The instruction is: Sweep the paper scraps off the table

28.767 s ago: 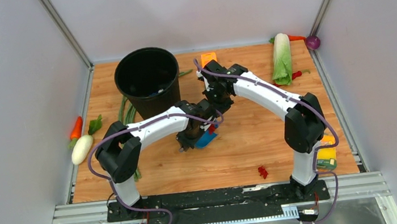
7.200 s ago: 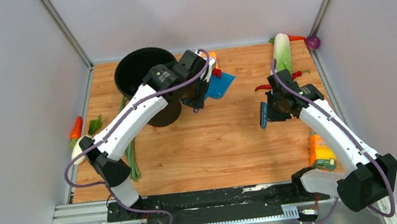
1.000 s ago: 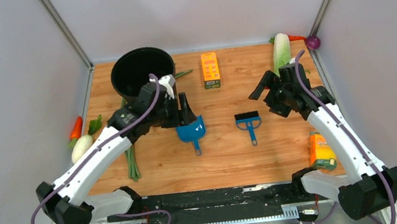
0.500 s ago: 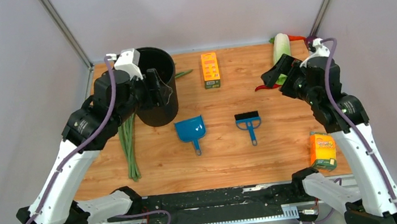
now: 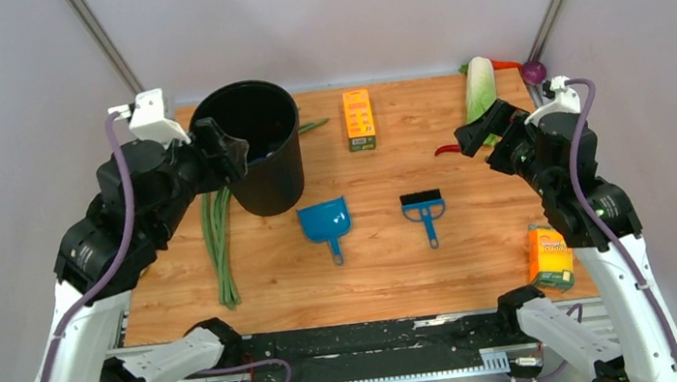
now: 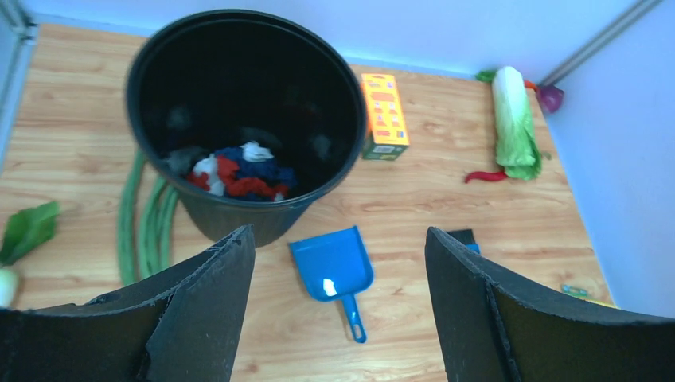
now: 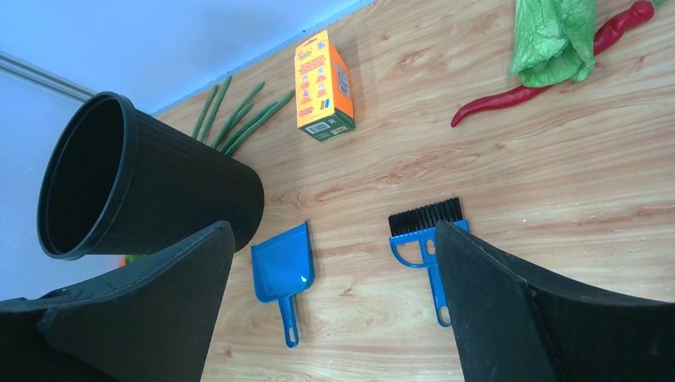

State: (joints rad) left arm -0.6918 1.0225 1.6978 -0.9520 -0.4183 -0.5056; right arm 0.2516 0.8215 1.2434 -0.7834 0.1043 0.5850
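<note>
Red paper scraps [image 6: 243,185] lie inside the black bin [image 6: 350,111] among blue and white crumpled bits; I see none on the table [image 5: 383,268]. The blue dustpan [image 5: 326,222] and the blue brush [image 5: 425,210] lie flat side by side mid-table, with nothing holding them. My left gripper [image 5: 224,148] hangs high beside the bin's left rim, open and empty. At the right, my right gripper [image 5: 481,130] is raised above the chili, also open and empty. Both wrist views look down between spread fingers at the dustpan [image 7: 282,263].
An orange box [image 5: 359,118] lies at the back centre. A cabbage [image 5: 479,88], a red chili [image 5: 446,149] and a purple ball [image 5: 533,73] sit back right. Green beans [image 5: 219,240] stretch left of the bin. A yellow box [image 5: 549,258] lies front right.
Both arms have lifted and drawn back toward their own sides. The left gripper left the dustpan and rose beside the bin. Dustpan and brush have been set down on the table.
</note>
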